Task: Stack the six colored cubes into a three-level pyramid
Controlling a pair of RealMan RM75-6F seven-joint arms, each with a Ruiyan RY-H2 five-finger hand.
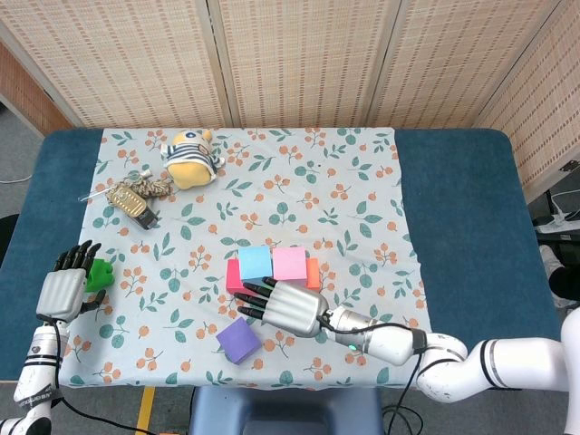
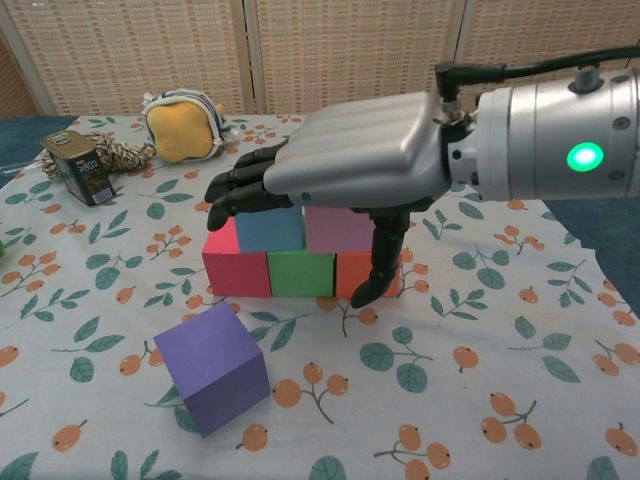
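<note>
Right hand (image 2: pixel 340 175) hovers flat over the cube stack, fingers spread, holding nothing. The purple foam cube (image 2: pixel 212 367) sits loose on the floral cloth just in front of the red (image 2: pixel 232 266), green (image 2: pixel 301 273) and orange cubes (image 2: pixel 353 270). Left hand (image 1: pixel 67 288) holds a small green block (image 1: pixel 100 274) at the table edge

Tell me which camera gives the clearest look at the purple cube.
The chest view: the purple cube sits large and unobstructed in the foreground, with its top and two sides showing. The head view shows the same cube small, from above, close beside the fingertips of the right hand.
</note>
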